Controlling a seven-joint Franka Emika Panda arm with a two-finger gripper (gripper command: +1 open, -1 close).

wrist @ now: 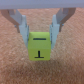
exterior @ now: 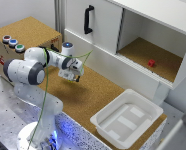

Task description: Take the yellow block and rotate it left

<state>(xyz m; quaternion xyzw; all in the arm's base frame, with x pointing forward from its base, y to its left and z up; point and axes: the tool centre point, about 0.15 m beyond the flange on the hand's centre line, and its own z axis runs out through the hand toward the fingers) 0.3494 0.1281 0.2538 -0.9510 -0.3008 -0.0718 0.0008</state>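
In the wrist view the yellow block (wrist: 40, 49), a small yellow-green cube with a dark T mark on one face, sits between my gripper's (wrist: 39, 41) two fingers. The pads (wrist: 23, 31) press against its two sides over the cork surface (wrist: 15, 65). In the exterior view my gripper (exterior: 71, 75) hangs low over the cork counter (exterior: 88, 95), in front of the white cabinet. The block itself is too small to make out in that view.
A white plastic bin (exterior: 127, 119) stands on the counter at the exterior view's right. A small red block (exterior: 151, 63) lies in the open cabinet compartment. A cork-topped box with coloured buttons (exterior: 13, 43) sits at the left. The cabinet door has a black handle (exterior: 88, 19).
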